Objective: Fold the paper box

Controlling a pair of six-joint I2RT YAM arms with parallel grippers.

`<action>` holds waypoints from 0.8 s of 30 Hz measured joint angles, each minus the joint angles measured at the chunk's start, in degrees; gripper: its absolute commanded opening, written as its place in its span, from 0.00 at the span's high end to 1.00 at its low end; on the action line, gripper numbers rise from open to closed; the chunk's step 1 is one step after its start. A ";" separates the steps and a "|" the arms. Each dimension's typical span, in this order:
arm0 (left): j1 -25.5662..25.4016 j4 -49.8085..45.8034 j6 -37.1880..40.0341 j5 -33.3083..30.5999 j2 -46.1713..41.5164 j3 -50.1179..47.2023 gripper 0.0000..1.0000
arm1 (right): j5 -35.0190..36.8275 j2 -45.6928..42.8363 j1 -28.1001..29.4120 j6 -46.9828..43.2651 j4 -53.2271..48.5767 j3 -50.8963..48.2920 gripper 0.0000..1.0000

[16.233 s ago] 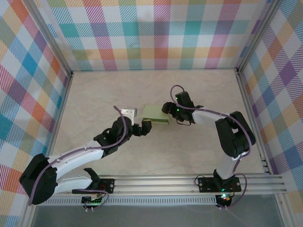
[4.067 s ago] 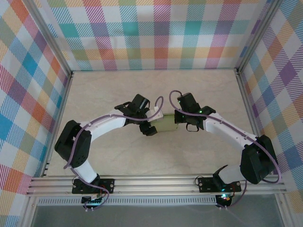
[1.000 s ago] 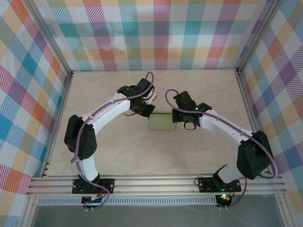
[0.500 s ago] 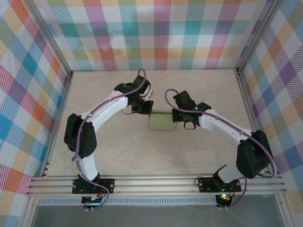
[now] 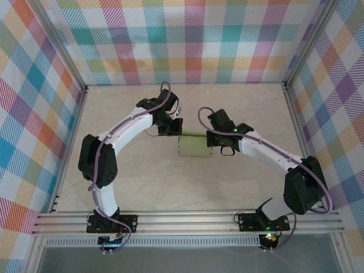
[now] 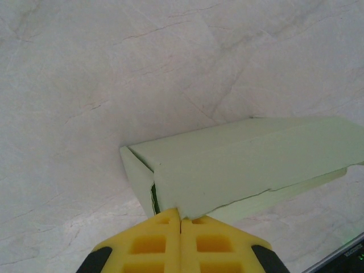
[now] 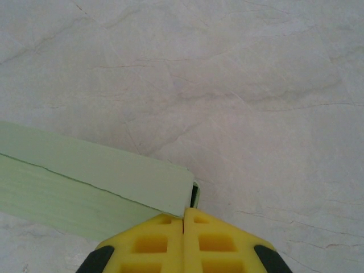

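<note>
At the near edge of the bench (image 5: 142, 182) you see the two arm bases on the metal rail (image 5: 187, 219), and from there both arms bend in toward the middle. In the middle is the paper box (image 5: 193, 147), a small pale green rectangle, held up off the bench, with its long side going from left to right. Your right fingers (image 5: 216, 148) are at the right end of it. In the right wrist view these yellow fingers are closed on the thin card, and their tips are just at the corner of the box, where a thin dark gap shows at the end of the card. A little farther, your left fingers (image 5: 173, 129) are at the far left corner of the box. In the left wrist view they are also closed tight and hold the thin card. Their tips meet the edge of the top panel, and beside them the end flap stands a little open with a dark slit. Behind everything are the checked walls (image 5: 187, 45) in many colours.
</note>
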 measured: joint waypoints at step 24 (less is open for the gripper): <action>-8.66 24.09 2.14 -14.32 -14.51 -26.34 1.00 | 6.56 -6.73 4.90 -0.04 10.75 -12.63 1.00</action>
